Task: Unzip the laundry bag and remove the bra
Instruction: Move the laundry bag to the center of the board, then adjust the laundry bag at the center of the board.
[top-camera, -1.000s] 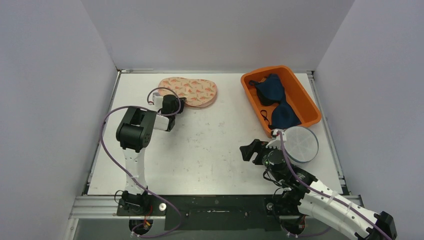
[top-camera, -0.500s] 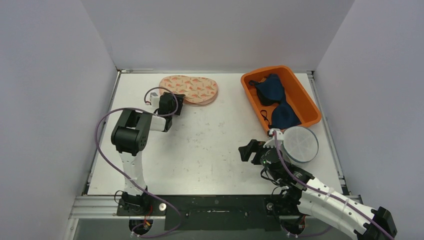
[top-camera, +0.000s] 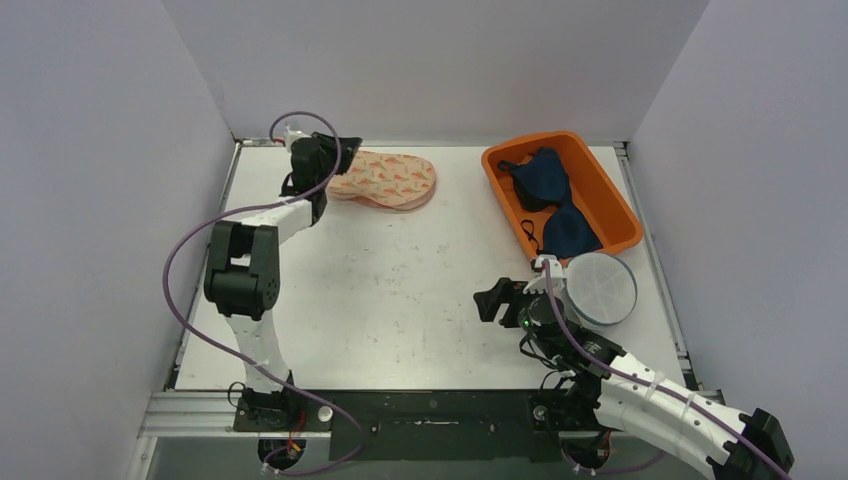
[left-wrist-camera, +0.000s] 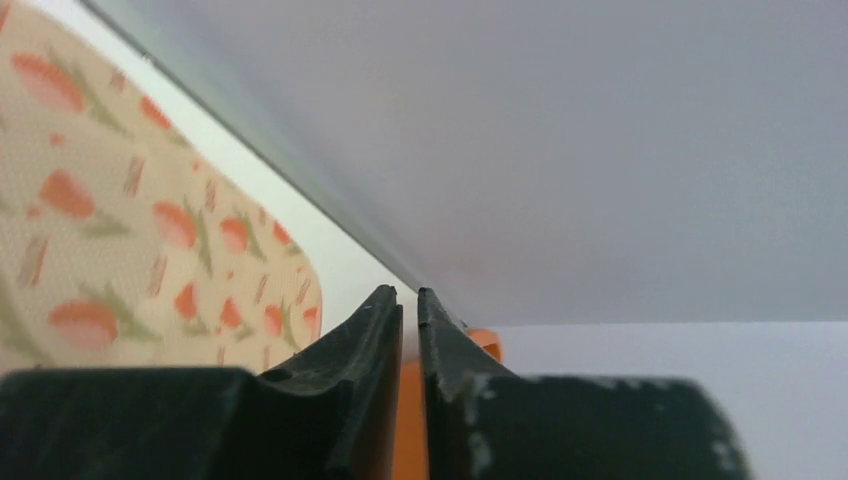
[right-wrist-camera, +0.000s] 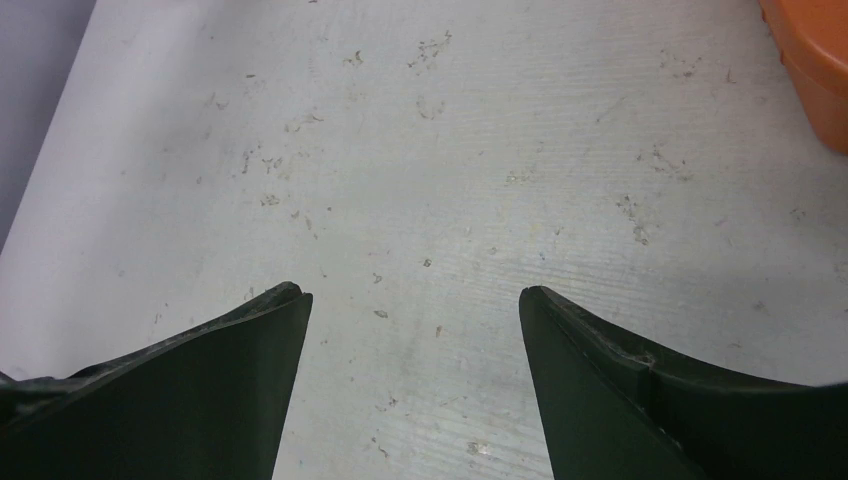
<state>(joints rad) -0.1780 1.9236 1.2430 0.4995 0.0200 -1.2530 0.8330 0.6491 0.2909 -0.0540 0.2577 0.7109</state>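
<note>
No writing, label, brand mark, number or sign could be read in any view; the laundry bag (top-camera: 388, 180) carried only a printed pattern of pink flowers, without lettering; the orange bin (top-camera: 612, 200) was plain; the table (top-camera: 400, 290) showed nothing but scuff marks.

Gripper (left-wrist-camera: 408, 296) fingers are nearly pinched together, with a thin slit between them and nothing in it. Patterned bag (left-wrist-camera: 120, 230) off left, orange bin (left-wrist-camera: 484, 345) peeking behind.
</note>
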